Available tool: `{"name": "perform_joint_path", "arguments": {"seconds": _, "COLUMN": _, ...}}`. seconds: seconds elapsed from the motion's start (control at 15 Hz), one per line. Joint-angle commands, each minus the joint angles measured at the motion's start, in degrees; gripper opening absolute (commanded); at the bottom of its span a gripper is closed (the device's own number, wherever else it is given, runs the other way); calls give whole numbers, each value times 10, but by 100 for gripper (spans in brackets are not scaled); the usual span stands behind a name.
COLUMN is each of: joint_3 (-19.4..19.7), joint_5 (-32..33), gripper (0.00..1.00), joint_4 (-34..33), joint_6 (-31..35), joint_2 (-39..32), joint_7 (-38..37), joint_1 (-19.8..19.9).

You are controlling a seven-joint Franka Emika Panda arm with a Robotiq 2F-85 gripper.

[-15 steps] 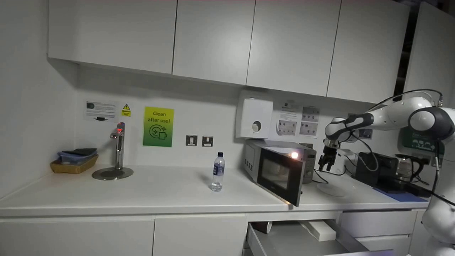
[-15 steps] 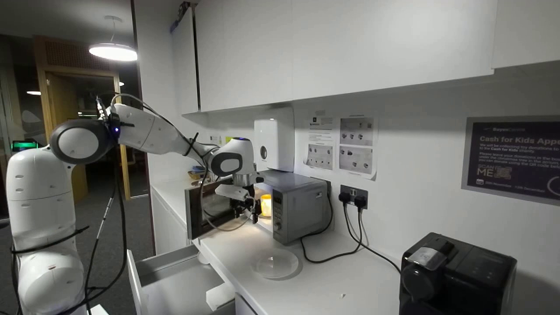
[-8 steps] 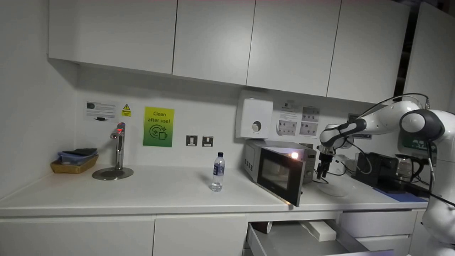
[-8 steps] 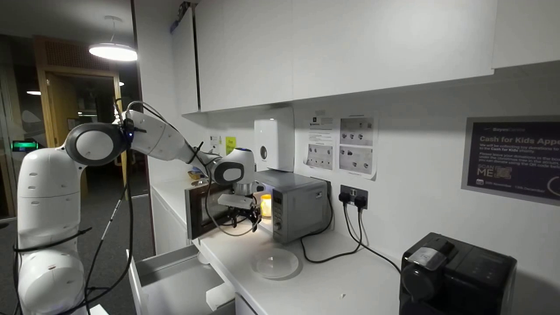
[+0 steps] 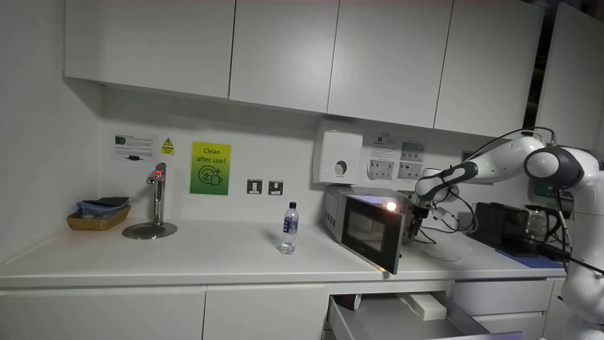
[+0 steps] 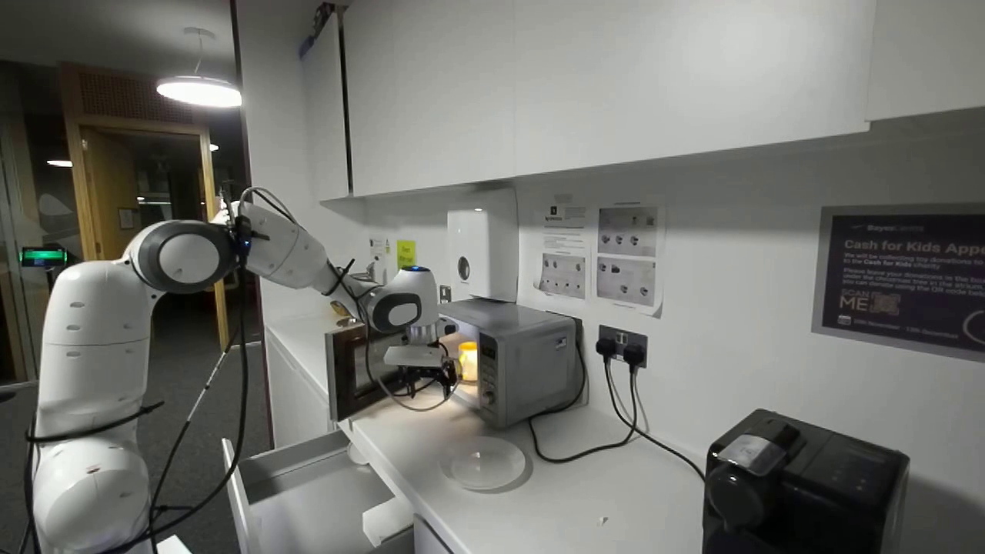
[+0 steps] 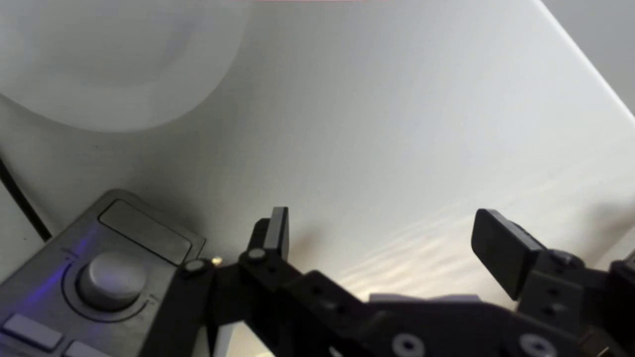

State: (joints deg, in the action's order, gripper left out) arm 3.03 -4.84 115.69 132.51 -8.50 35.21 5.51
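My gripper (image 7: 384,233) is open and empty, with its fingers spread wide and pointing down over the counter. In an exterior view the gripper (image 6: 431,387) is in front of the open, lit microwave (image 6: 531,362), between the swung-out door (image 6: 354,377) and the control panel. A glowing yellow cup-like object (image 6: 469,362) stands inside, just beyond the fingers and apart from them. In an exterior view the gripper (image 5: 414,230) is partly beside the door (image 5: 373,231). In the wrist view the control knob (image 7: 111,280) is left of the fingers. A clear plate (image 6: 485,464) lies on the counter.
An open drawer (image 6: 308,500) juts out below the counter, holding a white box (image 5: 427,307) and a dark cup (image 5: 348,301). A water bottle (image 5: 289,229) stands beyond the microwave. A black coffee machine (image 6: 800,492) and power cables (image 6: 585,455) are on the other side.
The arm has reached forward and lower. My gripper has moved down and toward the microwave opening, and the wrist has turned somewhat. The microwave, cup and plate have not moved.
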Motion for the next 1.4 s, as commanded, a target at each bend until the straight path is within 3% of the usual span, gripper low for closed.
{"name": "perform_joint_path", "arguments": {"seconds": 0.0, "joint_3": -13, "joint_5": -5, "gripper": 100, "joint_4": 17, "joint_6": 66, "joint_2": -2, "joint_7": -12, "joint_1": -2}}
{"name": "perform_joint_path", "arguments": {"seconds": 0.93, "joint_3": -52, "joint_5": -94, "gripper": 100, "joint_4": 85, "joint_6": 290, "joint_2": 3, "joint_7": -70, "joint_1": 2}}
{"name": "perform_joint_path", "arguments": {"seconds": 1.07, "joint_3": -46, "joint_5": -66, "gripper": 100, "joint_4": 93, "joint_6": 289, "joint_2": 5, "joint_7": -83, "joint_1": 0}}
{"name": "perform_joint_path", "arguments": {"seconds": 1.33, "joint_3": -45, "joint_5": -79, "gripper": 100, "joint_4": 73, "joint_6": 273, "joint_2": -14, "joint_7": -68, "joint_1": -3}}
